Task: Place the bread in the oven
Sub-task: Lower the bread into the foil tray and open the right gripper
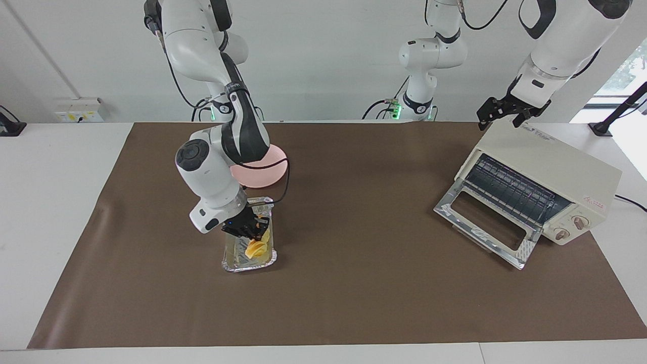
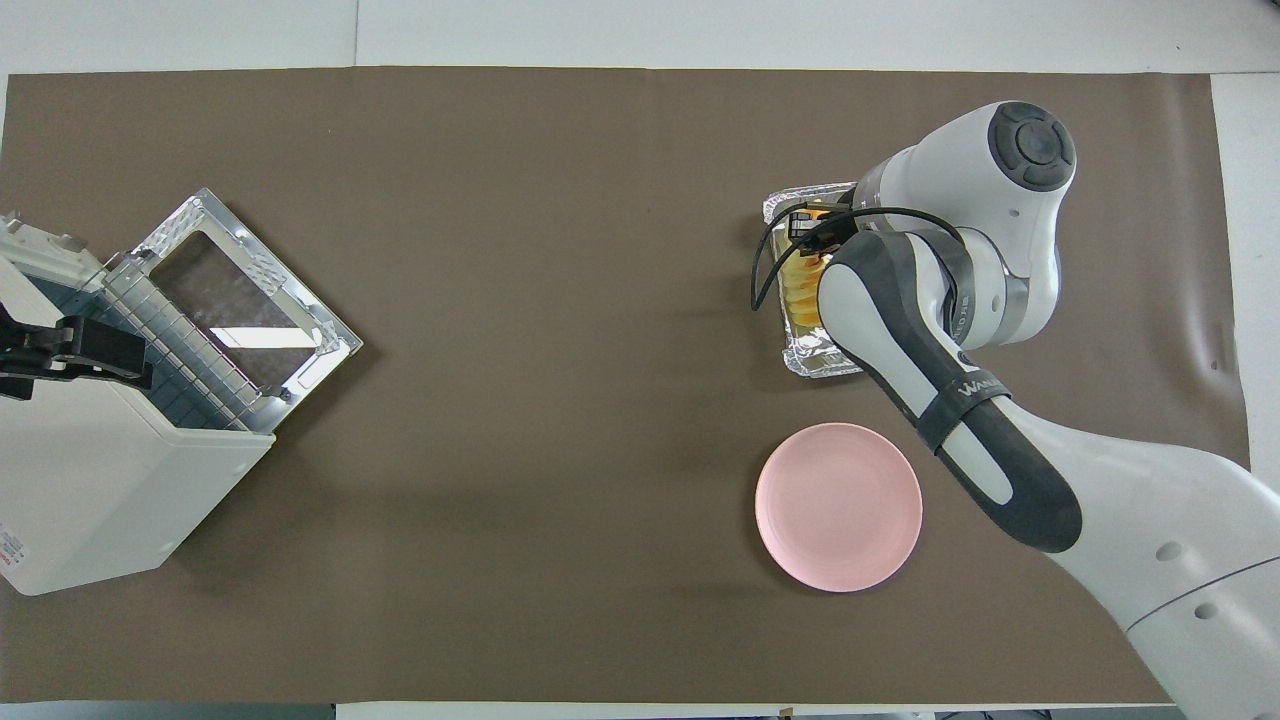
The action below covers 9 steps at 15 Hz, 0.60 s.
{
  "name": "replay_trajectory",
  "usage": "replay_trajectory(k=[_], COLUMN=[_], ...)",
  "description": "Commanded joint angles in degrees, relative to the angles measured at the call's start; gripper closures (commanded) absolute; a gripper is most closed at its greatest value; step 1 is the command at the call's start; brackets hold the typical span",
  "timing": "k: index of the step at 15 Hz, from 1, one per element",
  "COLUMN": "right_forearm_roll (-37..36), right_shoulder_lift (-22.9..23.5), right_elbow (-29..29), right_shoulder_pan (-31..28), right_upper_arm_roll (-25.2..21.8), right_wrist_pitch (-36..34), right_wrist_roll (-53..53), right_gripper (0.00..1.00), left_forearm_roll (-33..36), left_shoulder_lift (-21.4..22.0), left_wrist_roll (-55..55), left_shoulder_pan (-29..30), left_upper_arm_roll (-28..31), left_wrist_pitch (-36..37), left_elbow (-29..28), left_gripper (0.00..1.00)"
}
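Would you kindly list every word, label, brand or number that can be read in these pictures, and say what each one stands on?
"WANA...": grey band on the right arm, overhead view; its last letters cannot be made out.
Red label on the oven, by its knobs: too small to read.
Dark printed line on the oven's top, below the left claw: blurred, unreadable.
Red label at the oven's lower corner, overhead view: unreadable.
No text shows on the bread, foil tray or pink plate.

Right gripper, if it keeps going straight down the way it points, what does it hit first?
Probably the foil tray: the right gripper, shut on the bread, points down into it. Depth is unclear.
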<state>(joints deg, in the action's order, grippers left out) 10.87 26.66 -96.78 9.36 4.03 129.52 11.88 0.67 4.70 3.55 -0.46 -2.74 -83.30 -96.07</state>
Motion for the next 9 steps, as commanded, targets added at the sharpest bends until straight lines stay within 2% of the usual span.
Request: replay_trajectory(k=[1,2,3,4,5,9], right_forearm_roll=[1.17,1.17,1.09,1.00,0.65,-0.41], right_shoulder_lift=[-1.08,-1.17,-1.08,-1.08,-1.08,-1.08], right_elbow=[-2.96,-3.58,-3.68,-3.50,-3.07,0.97], right_shoulder_pan=[-0.31,-0.31,-0.40,-0.40,-0.49,-1.10], right_upper_arm_roll=[0.28,0.28,0.28,0.28,0.19,0.10], right_wrist_pitch=[2.56,3.36,3.63,3.63,3.37,-1.45], right_wrist_roll=[0.33,0.25,-0.19,-0.37,-0.80,-1.86], right_gripper=[1.00,0.81,0.47,0.06,0.00,0.00], left_forearm_roll=[-0.94,-0.94,-0.94,-0.94,-0.94,-0.94], left_shoulder_lift=[0.75,0.75,0.75,0.75,0.75,0.75], left_wrist_roll=[-0.03,-0.03,-0.03,-0.03,-0.03,-0.03], left_shoulder_pan=[0.46,0.46,0.46,0.46,0.46,0.46], left_upper_arm_roll=[-0.07,-0.07,-0.07,-0.07,-0.07,-0.07], left_wrist_pitch=[0.50,0.50,0.50,0.50,0.50,0.50], left_elbow=[-0.35,-0.35,-0.35,-0.35,-0.35,-0.35], left_gripper=[0.00,0.00,0.00,0.00,0.00,0.00])
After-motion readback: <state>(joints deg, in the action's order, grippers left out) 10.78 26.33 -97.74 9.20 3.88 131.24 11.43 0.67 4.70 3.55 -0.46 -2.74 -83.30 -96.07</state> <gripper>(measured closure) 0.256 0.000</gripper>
